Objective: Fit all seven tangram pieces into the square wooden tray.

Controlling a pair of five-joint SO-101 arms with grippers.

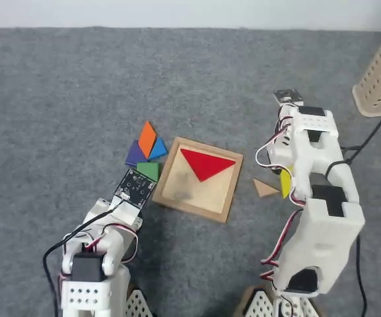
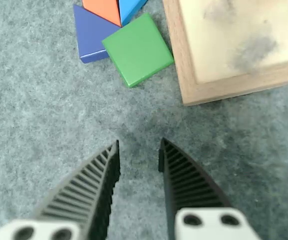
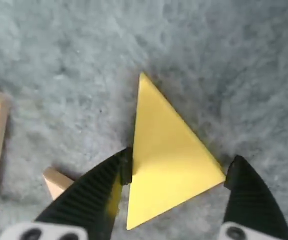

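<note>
Yellow triangle is clamped edge-to-corner between the right gripper's jaws, held beyond the wooden tray's side opposite the green square. The left gripper hangs empty, jaws slightly parted, just off a tray corner. Risk: the corner hold may let the piece pivot, so it could land on the tray rim or the red triangle.

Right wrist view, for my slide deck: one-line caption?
Right gripper holds the yellow triangle above grey carpet.
</note>
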